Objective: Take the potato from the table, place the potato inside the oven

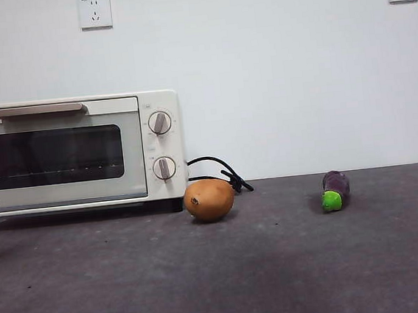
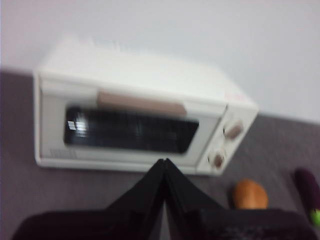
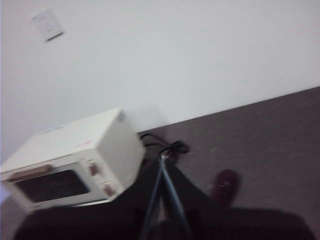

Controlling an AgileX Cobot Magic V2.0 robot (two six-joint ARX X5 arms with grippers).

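The orange-tan potato [image 1: 209, 199] lies on the dark grey table [image 1: 279, 268], just right of the oven's front corner. The cream-white oven [image 1: 75, 151] stands at the left with its glass door closed. Neither gripper shows in the front view. In the left wrist view my left gripper [image 2: 165, 161] hangs high above the table in front of the oven [image 2: 135, 120], jaws shut and empty, with the potato [image 2: 250, 195] off to one side. My right gripper [image 3: 162, 159] is also raised, shut and empty. Its jaws hide the potato in the right wrist view.
A small purple eggplant [image 1: 336, 190] with a green cap lies to the right of the potato. The oven's black cord [image 1: 222, 174] coils behind the potato by the wall. Two wall sockets [image 1: 95, 12] sit high up.
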